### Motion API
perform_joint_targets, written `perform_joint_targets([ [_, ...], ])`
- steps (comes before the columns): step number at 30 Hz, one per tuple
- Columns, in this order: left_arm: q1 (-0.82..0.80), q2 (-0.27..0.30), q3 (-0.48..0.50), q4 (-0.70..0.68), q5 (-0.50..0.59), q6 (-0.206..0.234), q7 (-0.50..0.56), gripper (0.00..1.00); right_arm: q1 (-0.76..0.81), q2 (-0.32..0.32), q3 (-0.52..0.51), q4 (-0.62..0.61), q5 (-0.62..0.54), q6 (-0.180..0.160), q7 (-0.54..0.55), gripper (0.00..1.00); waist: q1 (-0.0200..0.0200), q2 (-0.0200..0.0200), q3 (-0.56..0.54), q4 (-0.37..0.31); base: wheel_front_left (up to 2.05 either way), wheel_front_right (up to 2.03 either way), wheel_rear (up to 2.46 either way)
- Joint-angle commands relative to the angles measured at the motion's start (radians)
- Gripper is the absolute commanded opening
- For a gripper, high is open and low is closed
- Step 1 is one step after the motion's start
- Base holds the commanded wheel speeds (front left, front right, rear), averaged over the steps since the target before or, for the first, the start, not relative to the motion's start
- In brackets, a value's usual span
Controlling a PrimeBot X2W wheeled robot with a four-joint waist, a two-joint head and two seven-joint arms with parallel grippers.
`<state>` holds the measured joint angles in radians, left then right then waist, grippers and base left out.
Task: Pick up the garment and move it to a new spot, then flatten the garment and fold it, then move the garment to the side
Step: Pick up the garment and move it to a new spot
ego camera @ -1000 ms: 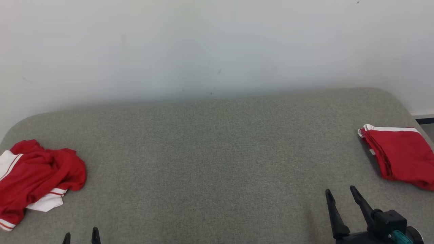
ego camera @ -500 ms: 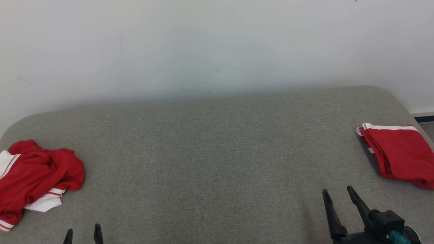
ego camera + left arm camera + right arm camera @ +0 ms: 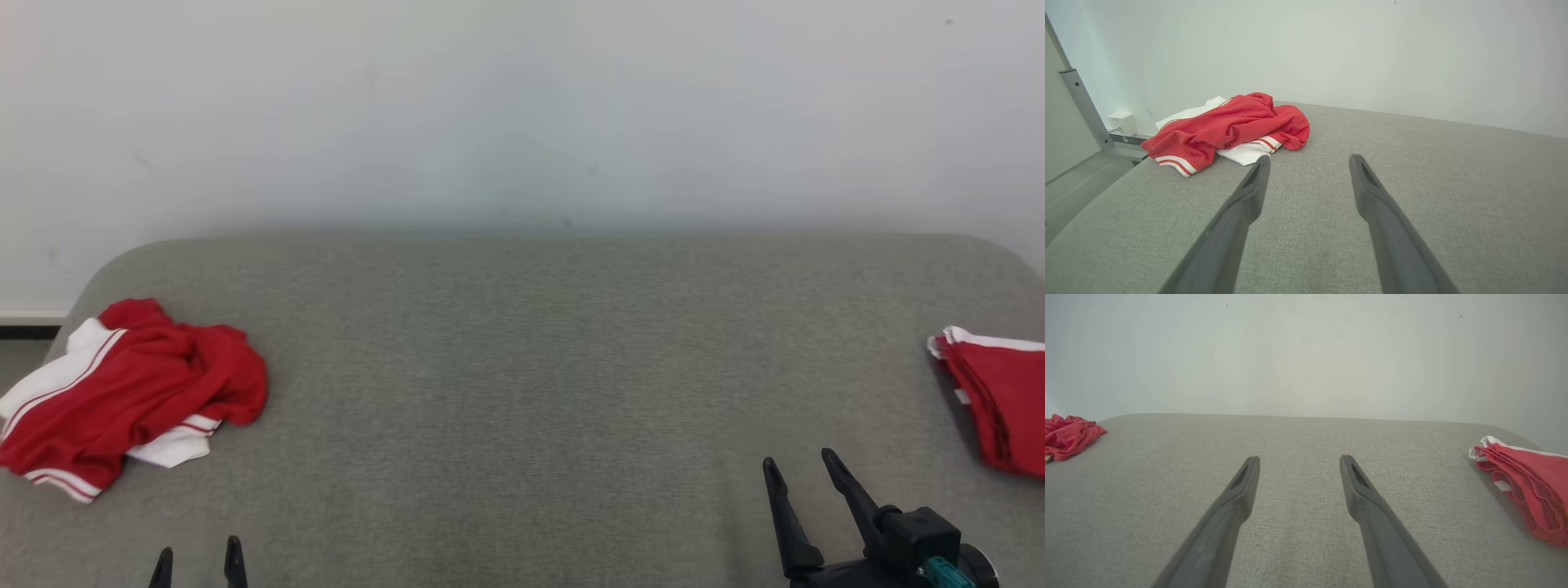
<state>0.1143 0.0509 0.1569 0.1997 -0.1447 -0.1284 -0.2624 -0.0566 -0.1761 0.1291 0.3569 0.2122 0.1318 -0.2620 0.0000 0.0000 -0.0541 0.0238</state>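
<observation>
Ahead-left of the left gripper (image 3: pixel 1309 157), jaws parted, crumpled garment (image 3: pixel 1229 122), apart

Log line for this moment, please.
left gripper open, empty | right gripper open, empty | crumpled garment left, untouched | folded garment right

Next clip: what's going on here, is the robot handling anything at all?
Nothing is being handled. The left gripper and right gripper both hover open and empty over the grey upholstered surface. A crumpled red-and-white garment lies untouched at the surface's left end, ahead of the left gripper. A folded red garment sits at the right end. The pick-up has not started.
</observation>
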Motion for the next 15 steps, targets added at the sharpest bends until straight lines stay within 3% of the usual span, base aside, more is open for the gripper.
perform_joint_targets([
  [1, 0.006, -0.001, 0.005, -0.004, 0.011, 0.001, -0.003, 1.0, 0.006, 0.005, 0.004, -0.002, -0.002, -0.003, -0.004, 1.0, 0.0, 0.0, -0.005, 0.052, 0.0, 0.0, 0.0],
  [15, 0.033, 0.001, 0.046, -0.007, 0.029, -0.001, -0.003, 1.0, 0.011, 0.031, 0.047, 0.008, 0.003, -0.003, -0.003, 1.0, 0.0, 0.0, -0.022, 0.278, 0.0, 0.0, 0.0],
])
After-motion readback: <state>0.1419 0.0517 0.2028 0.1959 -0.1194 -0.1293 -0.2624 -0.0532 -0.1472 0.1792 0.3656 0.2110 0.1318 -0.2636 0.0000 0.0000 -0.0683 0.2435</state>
